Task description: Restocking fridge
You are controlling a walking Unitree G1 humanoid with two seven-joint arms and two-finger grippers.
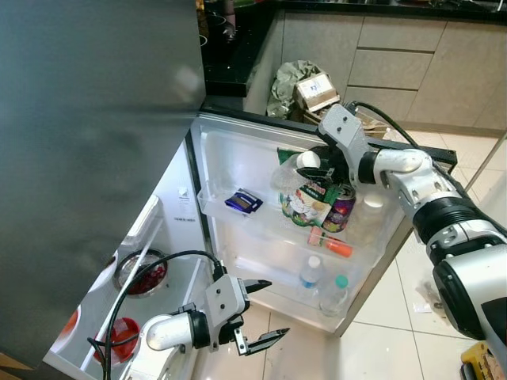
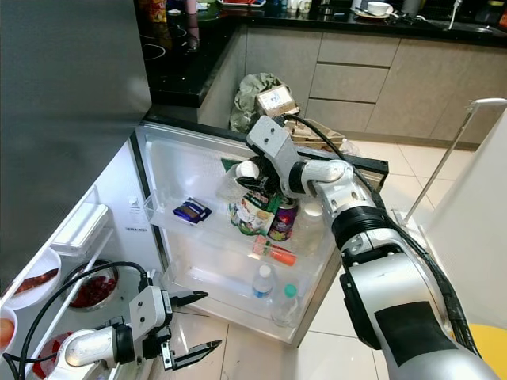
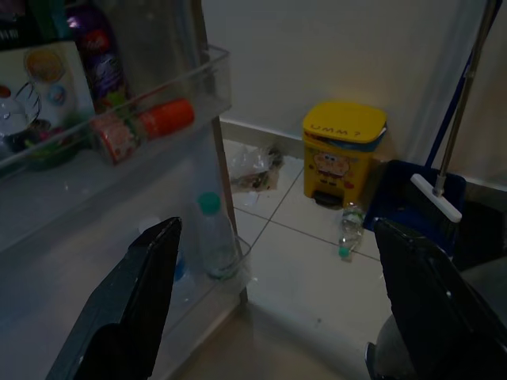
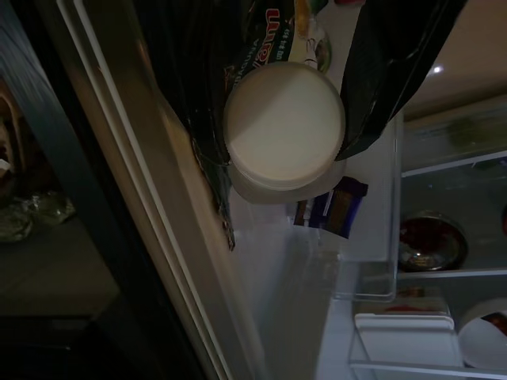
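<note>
I have the right claw [image 1: 319, 165] up at the top shelf of the open white fridge door [image 1: 238, 158], closed on the round white cap of a clear plastic bottle [image 1: 308, 160]. In the right wrist view that cap [image 4: 285, 127] sits squarely between the two black fingers, one on each side, so the hold looks centred. I am carrying the bottle by its top because the shelf is already crowded: a green and white printed carton [image 1: 307, 204] and a purple can [image 1: 341, 210] stand just beside it, and a grip from above keeps the fingers out of their way.

A small dark blue packet [image 1: 243, 201] lies alone further along the same shelf, near the hinge side. On the same shelf, an orange-capped tube [image 1: 329, 242] lies on its side, and two clear water bottles [image 1: 321, 283] stand in the bottom door rack.

My left claw [image 1: 257, 313] hangs low in front of the door with its fingers spread wide, holding nothing; I judge it is simply parked out of the way.
</note>
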